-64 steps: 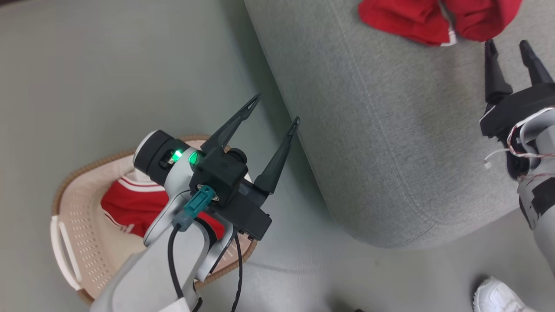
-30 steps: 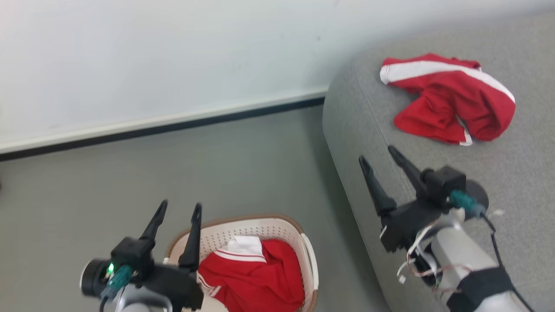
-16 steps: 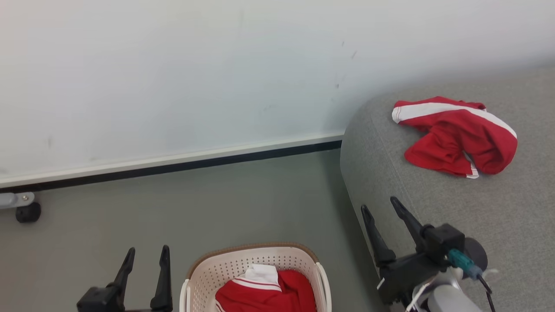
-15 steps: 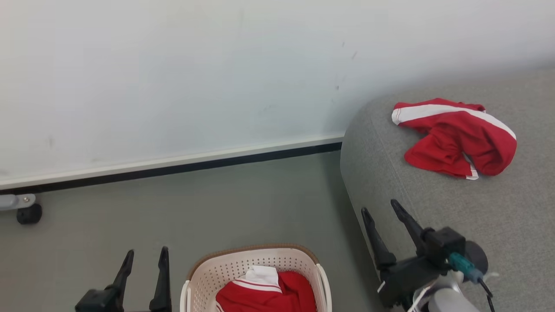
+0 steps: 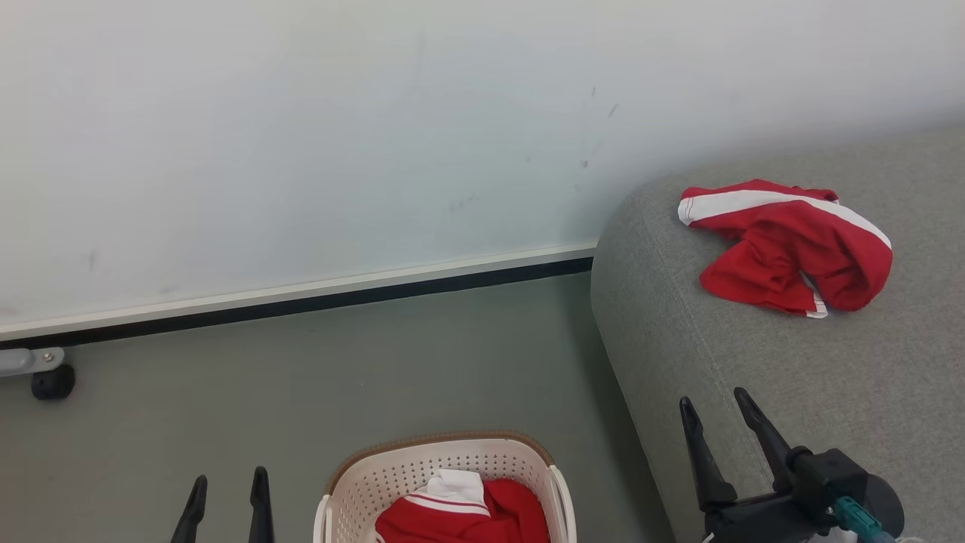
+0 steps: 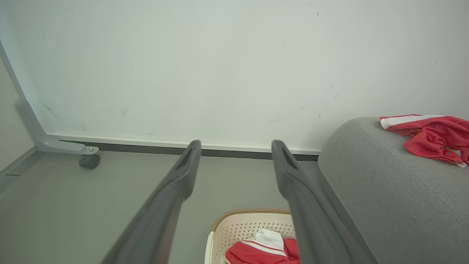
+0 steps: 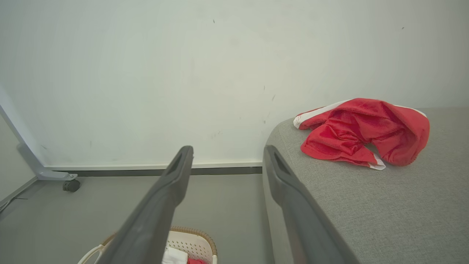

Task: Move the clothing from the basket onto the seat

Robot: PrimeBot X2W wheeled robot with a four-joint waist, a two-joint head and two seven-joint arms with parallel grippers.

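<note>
Sunk toward the bottom edge since half a second ago: left gripper (image 5: 230,477) at lower left, right gripper (image 5: 712,397) at lower right, both jaws wide and empty. At upper right, on the grey seat (image 5: 754,362), one red garment (image 5: 784,249), long axis left to right, white stripe along its top. At bottom centre, in the cream basket (image 5: 422,467), the second red garment (image 5: 467,520), white patch uppermost.

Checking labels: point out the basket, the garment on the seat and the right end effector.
basket (image 5: 392,471), head view, perforated wall.
garment on the seat (image 5: 784,250), head view, red fold.
right end effector (image 5: 713,400), head view, between fingertips.
</note>
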